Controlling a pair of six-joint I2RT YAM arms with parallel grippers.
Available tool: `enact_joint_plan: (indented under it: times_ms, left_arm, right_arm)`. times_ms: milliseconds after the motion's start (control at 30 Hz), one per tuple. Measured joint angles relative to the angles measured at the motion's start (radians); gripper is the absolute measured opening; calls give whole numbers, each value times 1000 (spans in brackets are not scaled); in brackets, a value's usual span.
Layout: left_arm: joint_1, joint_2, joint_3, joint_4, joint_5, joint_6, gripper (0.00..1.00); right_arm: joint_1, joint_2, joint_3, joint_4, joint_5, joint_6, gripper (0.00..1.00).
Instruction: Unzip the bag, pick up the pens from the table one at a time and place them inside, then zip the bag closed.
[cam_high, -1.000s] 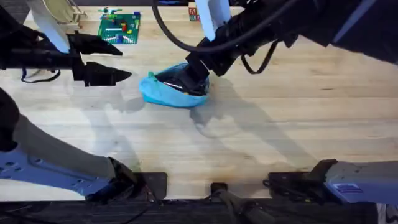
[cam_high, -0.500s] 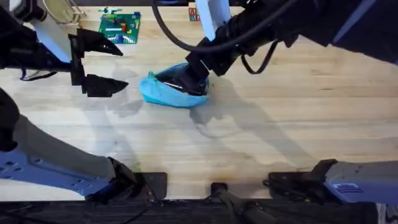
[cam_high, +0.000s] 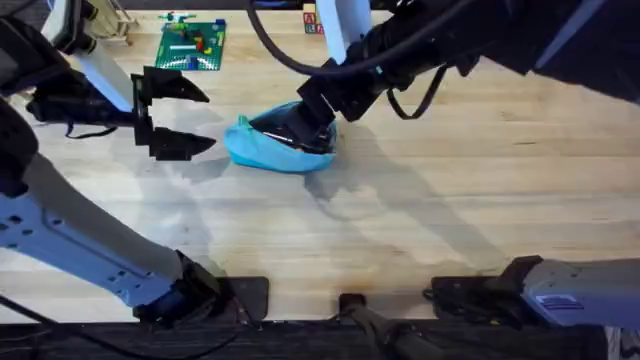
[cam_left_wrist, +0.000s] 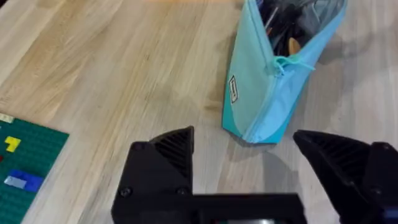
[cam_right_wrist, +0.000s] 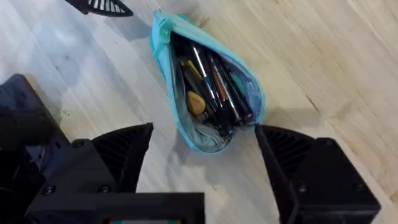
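The light blue bag (cam_high: 262, 150) lies on the table (cam_high: 470, 200) left of centre, its zip open. Dark pens (cam_right_wrist: 208, 81) lie inside it, with a small tan item among them. My right gripper (cam_high: 303, 125) hovers open over the bag's right end, its fingers (cam_right_wrist: 127, 146) straddling the bag (cam_right_wrist: 186, 130) without touching. My left gripper (cam_high: 200, 118) is open just left of the bag and apart from it. In the left wrist view its fingers (cam_left_wrist: 177, 146) frame the bag's near end (cam_left_wrist: 258, 93) and the cyan zip pull (cam_left_wrist: 289, 62).
A green brick baseplate (cam_high: 192, 45) with small bricks sits at the back left, also in the left wrist view (cam_left_wrist: 25, 162). A wooden object (cam_high: 95, 15) stands at the far left corner. Bare wood stretches in front of and right of the bag.
My left gripper has shifted slightly toward the table's front and closer to the bag, staying open. The right gripper and the bag have not moved.
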Motion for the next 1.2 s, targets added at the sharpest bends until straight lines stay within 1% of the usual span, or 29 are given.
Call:
enact_joint_plan:
  times_ms: [167, 400, 567, 867, 1200]
  left_arm:
    - [-10, 48, 0, 10, 14, 0, 993]
    - [-75, 118, 0, 30, 18, 0, 992]
    - [-111, 121, 0, 67, 32, 0, 993]
    - [-113, 121, 0, 67, 56, 0, 993]
    - [-113, 121, 0, 67, 59, 0, 993]
  right_arm:
    - [0, 0, 0, 0, 0, 13, 996]
    - [0, 0, 0, 0, 0, 22, 997]
    - [0, 0, 0, 0, 0, 23, 997]
    - [0, 0, 0, 0, 0, 23, 997]
    - [0, 0, 0, 0, 0, 23, 997]
